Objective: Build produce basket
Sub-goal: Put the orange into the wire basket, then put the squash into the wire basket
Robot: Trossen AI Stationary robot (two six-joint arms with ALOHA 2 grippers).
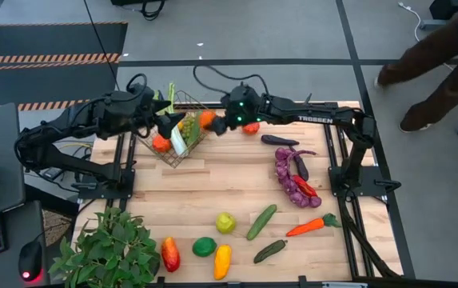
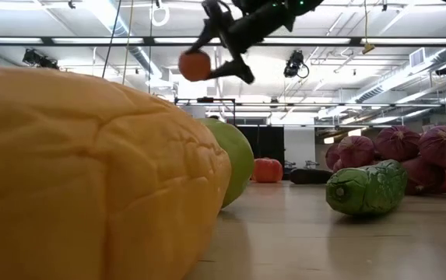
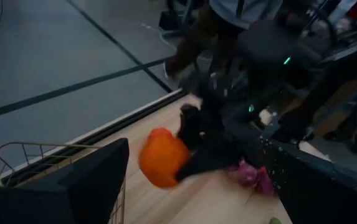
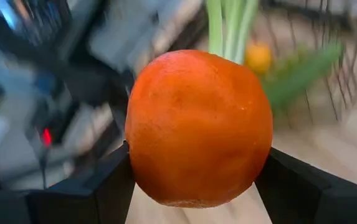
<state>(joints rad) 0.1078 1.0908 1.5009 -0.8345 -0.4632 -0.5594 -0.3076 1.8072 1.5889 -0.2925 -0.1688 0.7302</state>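
The wire-mesh basket (image 1: 182,152) stands at the table's far left with celery (image 1: 170,98), an orange piece (image 1: 161,144) and a yellow piece (image 1: 185,125) in it. My left gripper (image 1: 173,124) hangs open over the basket. One of its fingers (image 3: 94,180) stands beside the wire rim (image 3: 35,148). My right gripper (image 1: 213,122) is shut on an orange (image 1: 206,119) in the air just right of the basket. More produce lies spread over the near and right parts of the table. My right gripper pinches the orange's two opposite sides (image 4: 142,155) between its two fingers (image 4: 103,183). It reaches in from the table's right, slanting down. The orange (image 2: 194,65) is lifted well clear of the table. My left gripper: I cannot tell whether its finger touches the basket's rim.
On the table lie a red piece (image 1: 251,126), eggplants (image 1: 280,140), purple onions (image 1: 291,186), a carrot (image 1: 312,226), cucumbers (image 1: 261,222), a green fruit (image 1: 225,222) and a yellow pepper (image 1: 222,261). A leafy plant (image 1: 109,250) fills the near left corner. A person (image 1: 436,56) stands beyond the far right.
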